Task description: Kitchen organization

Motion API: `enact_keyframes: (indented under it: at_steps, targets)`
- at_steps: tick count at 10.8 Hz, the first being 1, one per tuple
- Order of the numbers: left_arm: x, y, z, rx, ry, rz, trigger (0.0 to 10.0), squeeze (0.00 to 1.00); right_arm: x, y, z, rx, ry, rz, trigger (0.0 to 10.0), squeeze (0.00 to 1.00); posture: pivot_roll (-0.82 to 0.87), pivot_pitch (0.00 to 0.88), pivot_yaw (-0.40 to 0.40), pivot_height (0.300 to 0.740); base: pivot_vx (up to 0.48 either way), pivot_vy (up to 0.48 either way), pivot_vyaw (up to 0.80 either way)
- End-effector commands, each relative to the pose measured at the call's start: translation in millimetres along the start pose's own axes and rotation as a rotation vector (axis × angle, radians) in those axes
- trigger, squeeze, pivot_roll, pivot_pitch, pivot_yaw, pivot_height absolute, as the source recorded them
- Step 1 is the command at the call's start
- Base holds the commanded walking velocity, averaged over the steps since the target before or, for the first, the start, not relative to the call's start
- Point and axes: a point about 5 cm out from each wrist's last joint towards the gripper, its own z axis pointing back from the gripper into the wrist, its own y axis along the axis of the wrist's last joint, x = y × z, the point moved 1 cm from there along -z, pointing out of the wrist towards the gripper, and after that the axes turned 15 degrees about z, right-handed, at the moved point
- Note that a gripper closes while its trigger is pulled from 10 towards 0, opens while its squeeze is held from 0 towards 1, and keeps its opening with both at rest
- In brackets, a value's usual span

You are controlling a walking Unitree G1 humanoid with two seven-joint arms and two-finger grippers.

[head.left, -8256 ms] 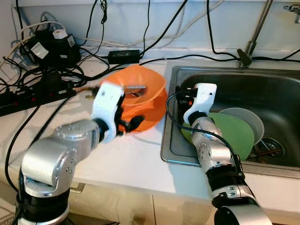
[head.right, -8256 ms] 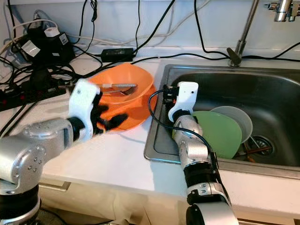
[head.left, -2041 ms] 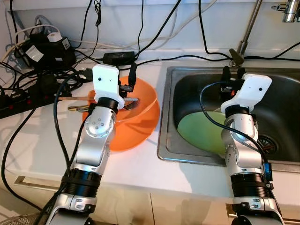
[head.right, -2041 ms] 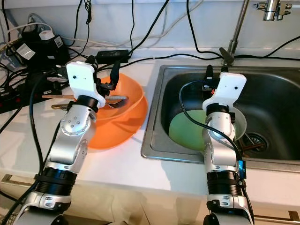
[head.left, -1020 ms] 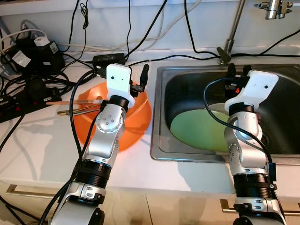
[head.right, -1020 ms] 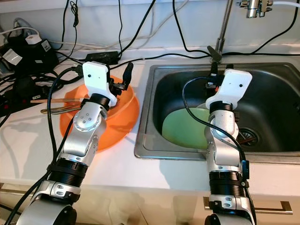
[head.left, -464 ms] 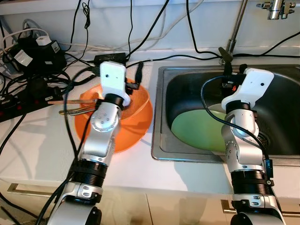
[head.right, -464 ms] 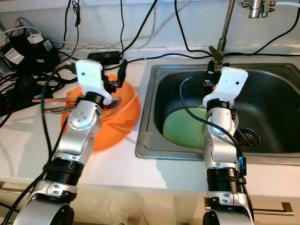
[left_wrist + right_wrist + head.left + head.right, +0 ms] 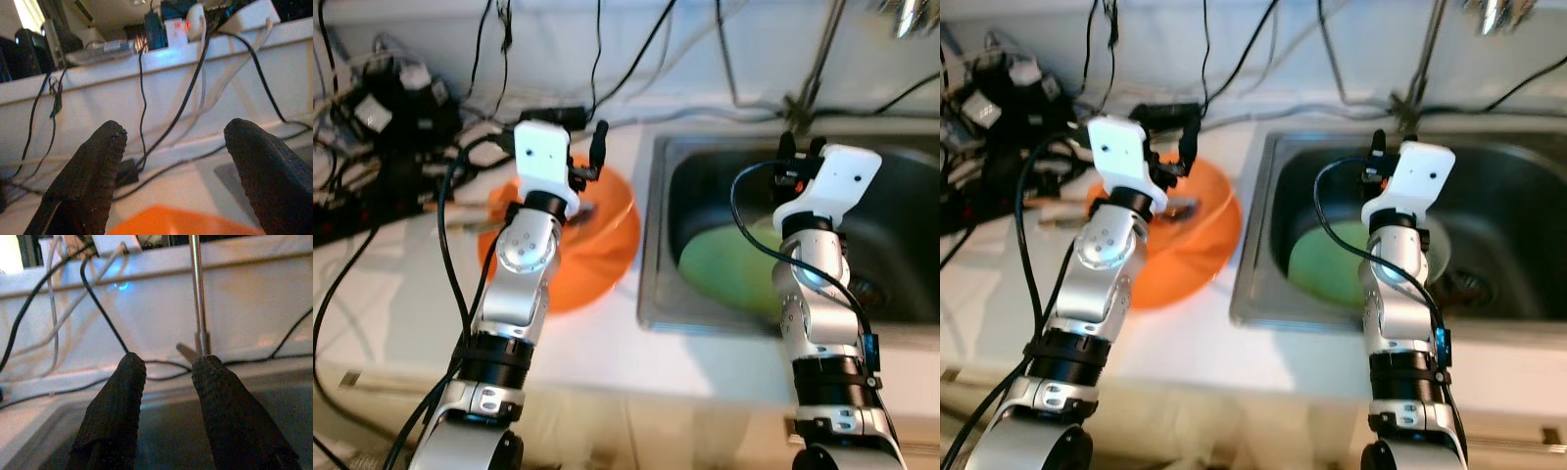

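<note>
White kitchen table [image 9: 597, 338], steel sink [image 9: 656, 245] set in on the right, cable tangle and power bricks [image 9: 406, 93] along the back wall on the left. Orange bowl [image 9: 607, 235] on the table just beside the sink rim, utensils [image 9: 460, 217] resting in it with handles poking out toward the cables. Green plate [image 9: 729, 269] lying in the basin, a paler plate [image 9: 1440, 257] behind it, faucet [image 9: 198, 308] at the back. Left claw [image 9: 171, 176] raised over the bowl's far edge, fingers [image 9: 93, 171] wide apart, nothing held. Right claw [image 9: 164, 416] up over the basin facing the faucet, narrow gap between fingers, nothing held. Progress looks early: dishes not yet sorted, plates in the sink, utensils in the bowl. Open room on the table's front strip; back edge crowded with cords, snag risk; sink rim close to the bowl.
</note>
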Motion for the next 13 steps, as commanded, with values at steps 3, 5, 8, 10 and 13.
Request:
enact_keyframes:
  at_steps: [3,5,8,10,13]
  targets:
    - [-5.5,3,1.5,0.001,0.020,-0.015,10.0,0.00,-4.2,-4,3.0,-0.015,0.007,-0.002,10.0,0.00,0.03,0.000,0.113,0.740,-0.309,0.000,0.00]
    - [-7.8,7,1.3,0.010,0.036,-0.026,10.0,0.00,-4.8,-4,2.9,-0.018,0.007,-0.003,10.0,0.00,0.03,0.000,0.107,0.740,0.000,0.000,0.00]
    - [-7.0,12,2.8,0.039,0.043,-0.014,10.0,0.00,-6.7,-3,3.8,-0.017,0.017,-0.004,10.0,0.00,0.03,0.000,0.099,0.740,0.000,0.000,0.00]
    - [-10.0,-1,9.8,-0.012,0.056,-0.009,10.0,0.00,-8.7,-5,4.7,-0.025,0.028,0.000,10.0,0.00,0.03,0.000,0.094,0.740,0.000,0.000,0.00]
    - [-14.0,-15,22.9,-0.065,0.083,0.001,10.0,0.00,-12.6,-7,6.1,-0.034,0.053,0.000,10.0,0.00,0.04,0.000,0.089,0.740,0.000,0.000,0.00]
